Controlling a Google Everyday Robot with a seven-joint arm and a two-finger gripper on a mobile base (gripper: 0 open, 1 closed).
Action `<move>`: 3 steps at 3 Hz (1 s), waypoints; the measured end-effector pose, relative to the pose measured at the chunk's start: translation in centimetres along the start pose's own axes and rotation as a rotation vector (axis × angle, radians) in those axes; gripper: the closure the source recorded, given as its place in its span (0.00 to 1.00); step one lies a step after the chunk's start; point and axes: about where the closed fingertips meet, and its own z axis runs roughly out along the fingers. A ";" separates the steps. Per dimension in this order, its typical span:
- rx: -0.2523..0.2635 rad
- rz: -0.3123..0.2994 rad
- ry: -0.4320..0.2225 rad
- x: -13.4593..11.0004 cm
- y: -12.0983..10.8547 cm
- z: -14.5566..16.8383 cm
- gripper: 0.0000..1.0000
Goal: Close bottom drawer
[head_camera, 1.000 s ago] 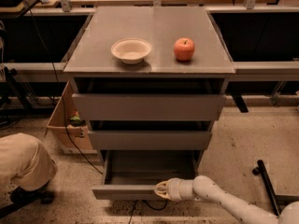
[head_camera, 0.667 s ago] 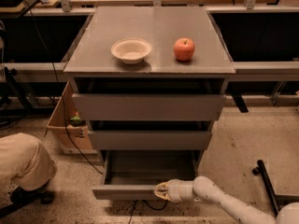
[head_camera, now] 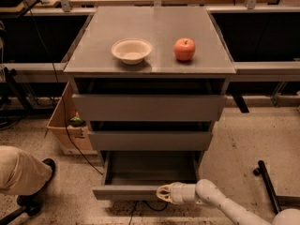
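Observation:
The bottom drawer (head_camera: 126, 191) is the lowest of three grey drawers in the cabinet and stands pulled out, its shallow grey interior showing. My gripper (head_camera: 162, 193) sits at the right part of the drawer's flat front panel, touching or nearly touching it. The white arm reaches in from the lower right corner.
On the cabinet top (head_camera: 93, 60) sit a white bowl (head_camera: 131, 50) and a red apple (head_camera: 184, 49). A cardboard box (head_camera: 70, 128) stands left of the cabinet. A person's leg and shoe (head_camera: 26, 175) are at the lower left. A black bar (head_camera: 267, 184) lies on the floor at right.

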 end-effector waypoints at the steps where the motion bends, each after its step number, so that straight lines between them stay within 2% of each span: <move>1: 0.030 -0.071 -0.059 -1.8 0.7 -0.2 1.00; 2: 0.073 -0.190 -0.112 -4.4 -0.4 0.0 1.00; 3: 0.090 -0.270 -0.161 -6.1 -1.1 0.9 1.00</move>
